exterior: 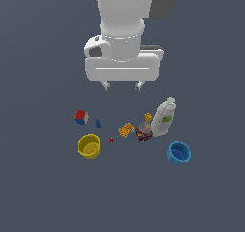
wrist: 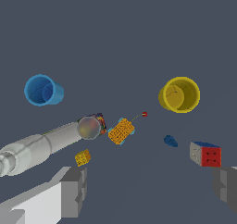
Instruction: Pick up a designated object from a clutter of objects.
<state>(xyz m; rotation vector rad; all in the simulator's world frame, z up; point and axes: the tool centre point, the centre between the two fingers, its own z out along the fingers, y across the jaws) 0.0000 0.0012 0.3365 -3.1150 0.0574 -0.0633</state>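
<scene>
The yellow cup (exterior: 89, 146) stands upright and open at the exterior view's left; it also shows in the wrist view (wrist: 180, 94). My gripper (exterior: 122, 86) hangs open and empty well above the floor, behind the clutter and apart from every object. Its fingers (wrist: 74, 188) frame the wrist view. The clutter holds a white bottle (exterior: 164, 117), a blue cup (exterior: 179, 153), a puzzle cube (exterior: 81, 117), an orange toy (exterior: 126, 130), a small jar (exterior: 143, 131) and tiny blue (exterior: 98, 123) and red (exterior: 111, 140) bits.
A small yellow block (exterior: 148, 117) sits by the bottle. In the wrist view the bottle (wrist: 37, 146) lies long toward the camera, beside the blue cup (wrist: 42, 90) and the small jar. The grey floor (exterior: 43, 192) spreads around the clutter.
</scene>
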